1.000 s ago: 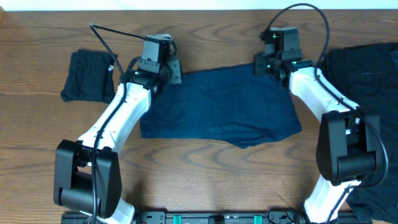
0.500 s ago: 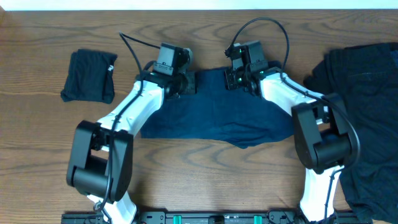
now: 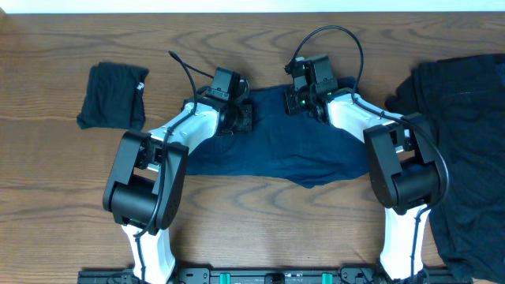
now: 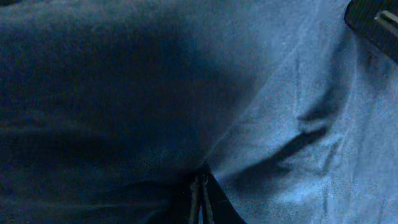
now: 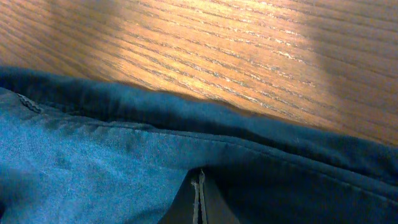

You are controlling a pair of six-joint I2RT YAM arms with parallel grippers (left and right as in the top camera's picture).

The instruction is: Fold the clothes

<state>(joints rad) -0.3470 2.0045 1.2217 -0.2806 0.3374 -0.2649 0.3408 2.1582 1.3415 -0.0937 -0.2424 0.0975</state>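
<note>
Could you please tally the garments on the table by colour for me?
navy garment: 1
black garments: 2, the folded black garment on the left and the black heap at the right edge, counted as one
Total: 3

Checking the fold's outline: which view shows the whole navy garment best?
Overhead: the navy garment shows almost whole, edge to edge. The left wrist view gives only creased cloth close up; the right wrist view only its hem against the wooden table.

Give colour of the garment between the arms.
The garment is plain navy blue; right wrist view shows it best.
</note>
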